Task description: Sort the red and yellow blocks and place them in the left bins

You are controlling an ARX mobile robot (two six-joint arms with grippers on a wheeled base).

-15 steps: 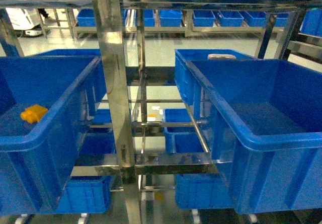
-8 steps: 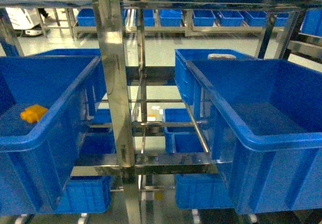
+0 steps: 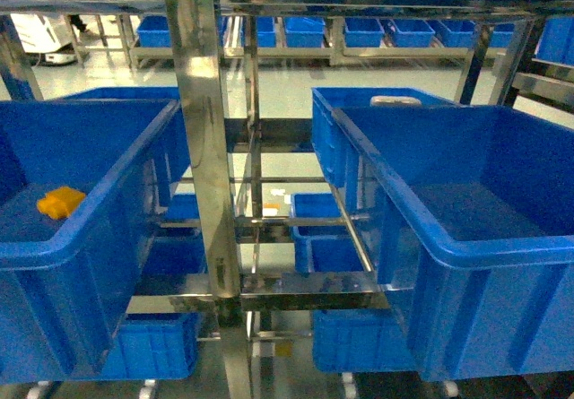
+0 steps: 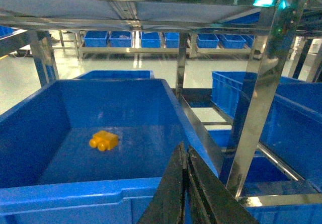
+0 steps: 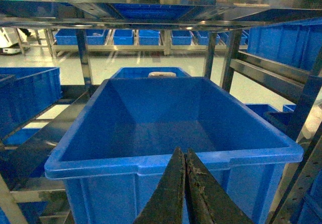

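A yellow block [image 3: 60, 202] lies on the floor of the big blue left bin [image 3: 108, 193]; the left wrist view shows the same yellow block [image 4: 104, 140] inside that bin [image 4: 75, 191]. My left gripper [image 4: 184, 148] is shut and empty, held just outside the bin's front rim near its right corner. My right gripper [image 5: 183, 152] is shut with nothing in it, in front of the near rim of the right blue bin [image 5: 171, 161], whose inside [image 3: 466, 211] looks bare. No red block shows. Neither gripper appears in the head view.
A steel rack post [image 3: 202, 139] stands between the two bins, with crossbars [image 3: 287, 282] below. Another blue bin with a white object [image 3: 395, 101] sits behind the right bin. More blue bins [image 3: 332, 238] fill lower shelves and far racks [image 3: 359, 31]. A shelf [image 4: 126, 10] runs overhead.
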